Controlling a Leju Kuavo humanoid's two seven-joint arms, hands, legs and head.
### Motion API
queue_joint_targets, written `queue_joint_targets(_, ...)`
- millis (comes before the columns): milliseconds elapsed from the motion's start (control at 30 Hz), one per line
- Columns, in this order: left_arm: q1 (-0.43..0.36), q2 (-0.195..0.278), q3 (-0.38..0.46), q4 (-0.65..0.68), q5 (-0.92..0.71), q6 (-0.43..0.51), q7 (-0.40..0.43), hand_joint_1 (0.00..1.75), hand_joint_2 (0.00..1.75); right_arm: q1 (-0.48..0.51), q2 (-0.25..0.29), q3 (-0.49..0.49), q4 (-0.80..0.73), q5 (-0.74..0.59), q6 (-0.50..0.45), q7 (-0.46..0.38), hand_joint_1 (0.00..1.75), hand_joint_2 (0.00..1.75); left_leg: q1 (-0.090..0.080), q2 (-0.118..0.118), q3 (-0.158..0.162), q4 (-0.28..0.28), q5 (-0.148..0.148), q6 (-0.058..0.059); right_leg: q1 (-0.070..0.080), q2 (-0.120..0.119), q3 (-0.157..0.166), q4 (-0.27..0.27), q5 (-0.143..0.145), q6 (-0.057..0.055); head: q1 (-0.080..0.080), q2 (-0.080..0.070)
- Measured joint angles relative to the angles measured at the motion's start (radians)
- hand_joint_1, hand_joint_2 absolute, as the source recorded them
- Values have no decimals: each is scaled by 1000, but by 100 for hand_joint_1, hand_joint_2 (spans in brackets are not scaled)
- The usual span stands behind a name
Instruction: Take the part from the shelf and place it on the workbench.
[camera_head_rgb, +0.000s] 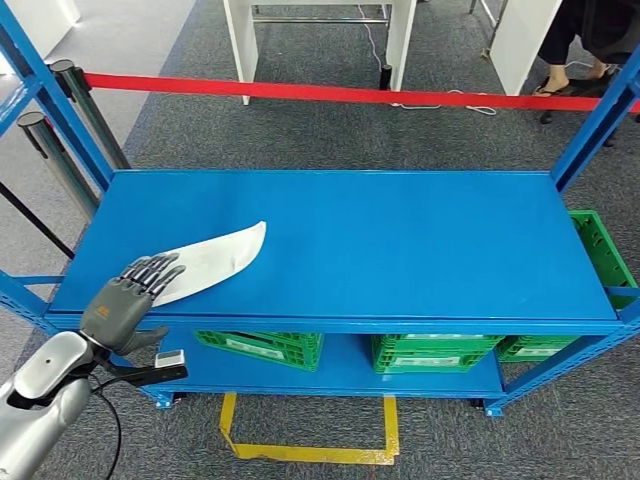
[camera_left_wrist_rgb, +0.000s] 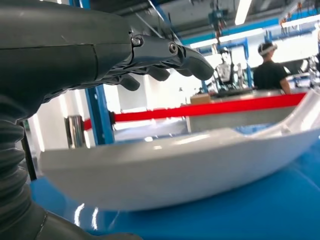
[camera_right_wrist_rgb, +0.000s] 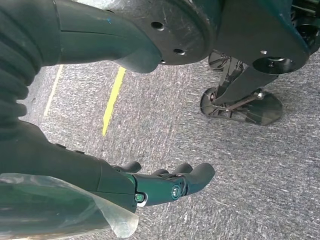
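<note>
While the silver left arm reaches up from the lower left of the head view, its grey left hand (camera_head_rgb: 127, 300) sits at the front left edge of the blue metal shelf (camera_head_rgb: 392, 240), palm down, fingers (camera_head_rgb: 155, 270) stretched out flat and apart over the near end of the part. From the left wrist view the fingers (camera_left_wrist_rgb: 166, 52) hover just above the long white curved plastic part (camera_head_rgb: 211, 262), with a gap between them, so it's not gripping anything, just spread over it. That part (camera_left_wrist_rgb: 177, 165) lies flat on the shelf's top deck, left side, pointed tip aiming away to the right. The right hand (camera_right_wrist_rgb: 166, 185) hangs down over grey carpet, fingers loosely extended, holding nothing. Under the top deck sit green plastic crates (camera_head_rgb: 260, 348) on the lower level. Farther back, a red barrier tape (camera_head_rgb: 340, 94) runs across, with white table legs (camera_head_rgb: 243, 45) beyond it.
</note>
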Motion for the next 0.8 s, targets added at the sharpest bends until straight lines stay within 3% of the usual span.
queue_joint_targets(200,-26,-17,-31,21,-50,42,51,0,175,0,0,1,0,-2,-1,2,0,175,0,0,0,0,0,0,0,0,0,0,0,0,0,0)
queue_joint_targets(500,-112,-61,-68,82,-176,70,205,0,175,0,6,9,0,-18,-6,8,0,175,0,0,0,0,0,0,0,0,0,0,0,0,0,0)
queue_joint_targets(800,-147,-79,-91,117,-187,64,218,0,175,0,8,11,0,-19,-8,10,0,175,0,0,0,0,0,0,0,0,0,0,0,0,0,0)
